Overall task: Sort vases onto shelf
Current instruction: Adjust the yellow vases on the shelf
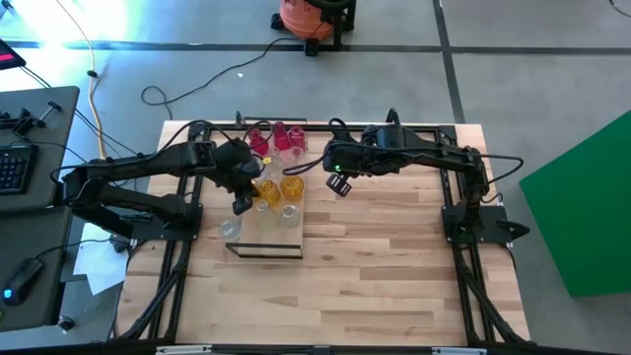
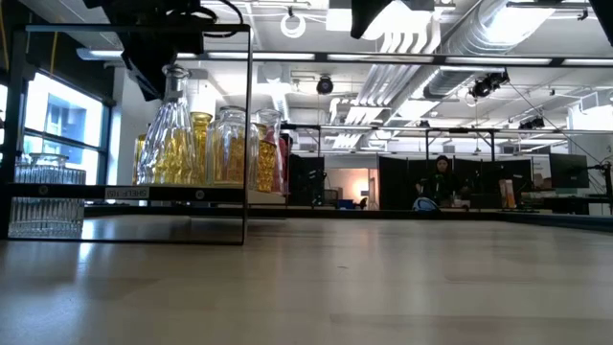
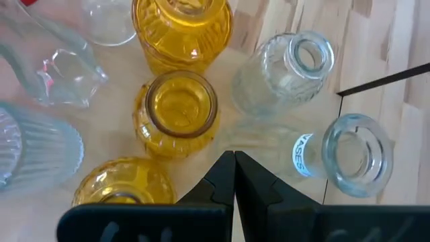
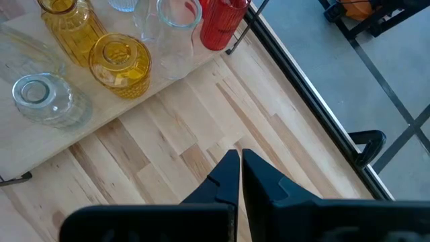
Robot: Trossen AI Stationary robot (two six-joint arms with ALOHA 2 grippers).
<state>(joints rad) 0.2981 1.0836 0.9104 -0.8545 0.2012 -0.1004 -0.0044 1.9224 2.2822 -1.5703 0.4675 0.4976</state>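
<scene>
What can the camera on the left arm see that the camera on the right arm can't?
Only the left wrist view shows a clear glass vase with a blue label standing on the light-wood shelf board. Only the right wrist view shows the grey floor beyond the table. Both show amber-yellow glass vases, clear ones, and their own shut tool.

A white label [image 3: 304,154] beside a clear vase [image 3: 356,154] at the left wrist view's lower right reads, sideways, "VASES"; the shelf-edge tag is illegible.
</scene>
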